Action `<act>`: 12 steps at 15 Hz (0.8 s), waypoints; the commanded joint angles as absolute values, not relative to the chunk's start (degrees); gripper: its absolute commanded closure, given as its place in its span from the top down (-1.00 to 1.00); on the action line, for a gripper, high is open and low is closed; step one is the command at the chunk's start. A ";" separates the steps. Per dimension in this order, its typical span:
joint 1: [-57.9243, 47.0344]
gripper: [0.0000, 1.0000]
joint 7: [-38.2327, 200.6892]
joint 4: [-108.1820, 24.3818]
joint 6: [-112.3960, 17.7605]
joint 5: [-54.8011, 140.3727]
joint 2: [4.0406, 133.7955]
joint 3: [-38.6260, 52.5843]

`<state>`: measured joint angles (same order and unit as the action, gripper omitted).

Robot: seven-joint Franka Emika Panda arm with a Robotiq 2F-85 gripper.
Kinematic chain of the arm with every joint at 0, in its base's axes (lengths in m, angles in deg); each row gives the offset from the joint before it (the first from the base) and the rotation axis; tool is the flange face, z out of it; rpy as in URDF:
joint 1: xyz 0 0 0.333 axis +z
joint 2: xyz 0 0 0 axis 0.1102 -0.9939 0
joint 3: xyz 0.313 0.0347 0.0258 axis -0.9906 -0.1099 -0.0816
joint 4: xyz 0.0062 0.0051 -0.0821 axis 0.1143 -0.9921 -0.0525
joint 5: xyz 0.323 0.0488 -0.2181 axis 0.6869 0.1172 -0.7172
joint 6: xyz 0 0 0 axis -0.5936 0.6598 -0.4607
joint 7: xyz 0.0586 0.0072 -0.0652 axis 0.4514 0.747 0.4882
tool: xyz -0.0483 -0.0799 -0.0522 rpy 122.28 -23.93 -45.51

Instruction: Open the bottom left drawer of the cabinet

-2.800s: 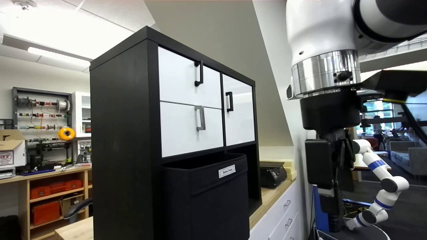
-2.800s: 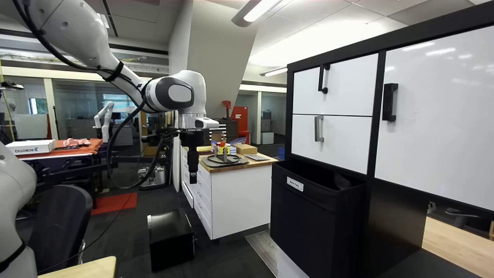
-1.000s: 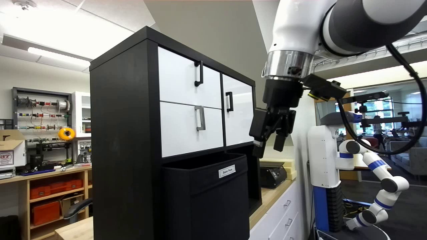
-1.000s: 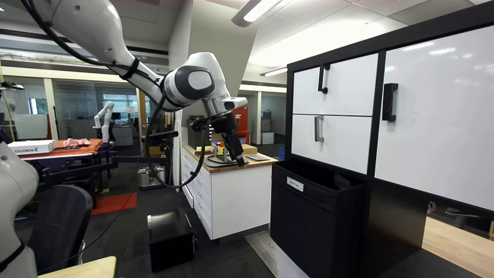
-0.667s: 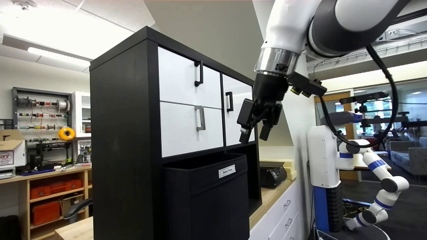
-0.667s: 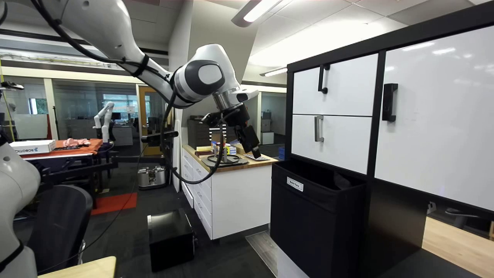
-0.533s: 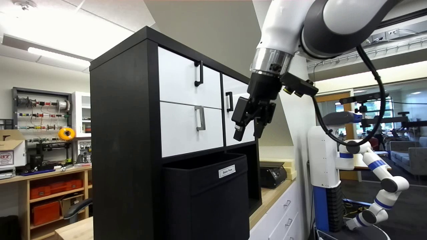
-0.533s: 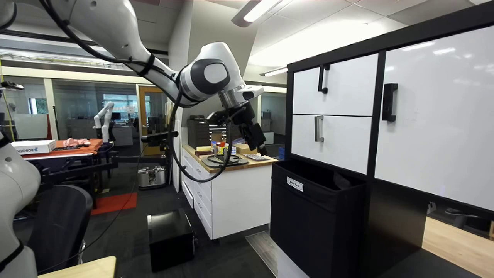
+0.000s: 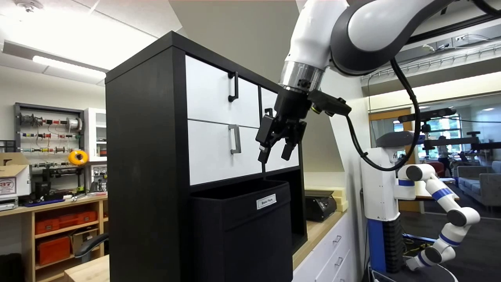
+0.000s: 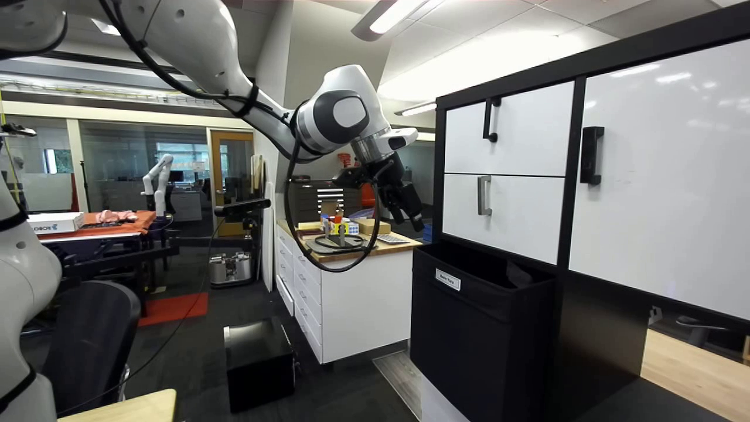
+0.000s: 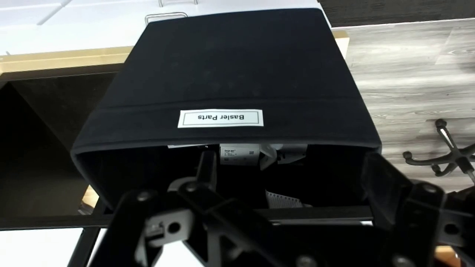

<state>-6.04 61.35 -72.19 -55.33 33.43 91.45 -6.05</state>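
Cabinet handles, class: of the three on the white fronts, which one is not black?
It is the lower handle, on the bottom left drawer: it looks silver-grey, while the upper handle directly above it and the right-hand handle look black.

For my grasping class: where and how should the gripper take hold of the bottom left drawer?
Probably the upright grey handle, approached from the front: its bar stands off the flat drawer face, so the open gripper could straddle it left and right.
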 commanded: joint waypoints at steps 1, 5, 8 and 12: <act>-5.17 1.00 61.48 -72.13 -55.22 33.45 91.46 -5.19; -5.15 1.00 61.48 -72.12 -55.22 33.45 91.46 -5.19; -5.15 1.00 61.48 -72.12 -55.22 33.45 91.46 -5.19; -5.54 1.00 60.44 -71.62 -57.23 30.90 90.81 -5.13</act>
